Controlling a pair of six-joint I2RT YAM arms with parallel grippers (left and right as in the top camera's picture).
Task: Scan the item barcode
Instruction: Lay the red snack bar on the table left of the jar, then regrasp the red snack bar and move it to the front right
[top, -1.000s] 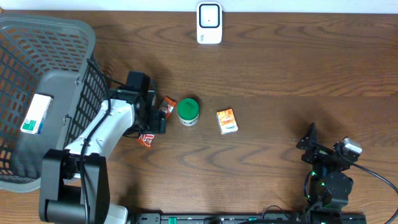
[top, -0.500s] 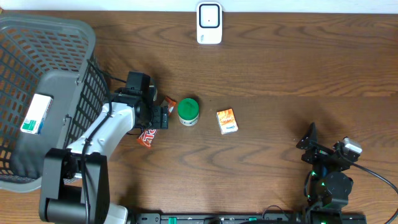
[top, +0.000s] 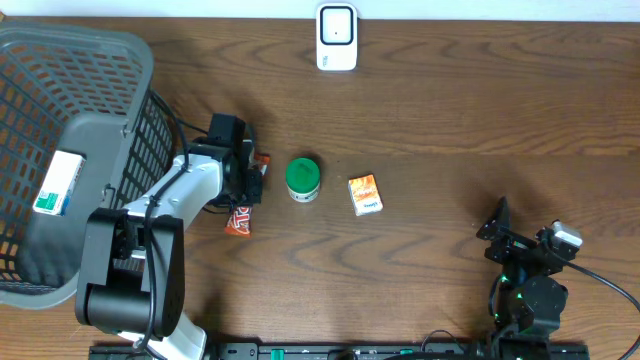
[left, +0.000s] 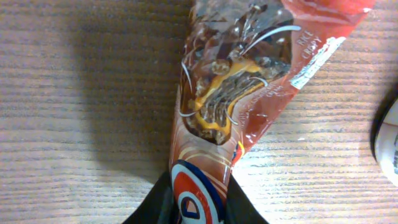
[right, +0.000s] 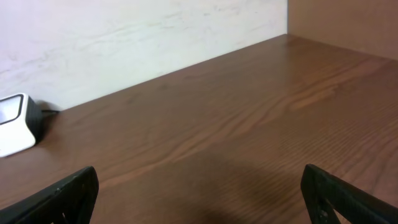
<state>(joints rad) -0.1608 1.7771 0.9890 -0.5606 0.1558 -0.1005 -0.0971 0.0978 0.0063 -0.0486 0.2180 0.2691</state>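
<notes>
left jaws clamped on snack wrapper (left: 230, 118) middle; right jaws wide, empty; wrapper to be lifted level, presented to scanner (top: 337, 37)

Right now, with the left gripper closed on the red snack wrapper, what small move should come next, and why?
Probably lift the left gripper straight up a little. It pinches the middle of the snack wrapper, the rest of which seems to lie on the table, and the scanner stands far off at the table's back edge.

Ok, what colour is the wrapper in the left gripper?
Red wrapper, with a chocolate-bar picture; shows best in left wrist view.
</notes>
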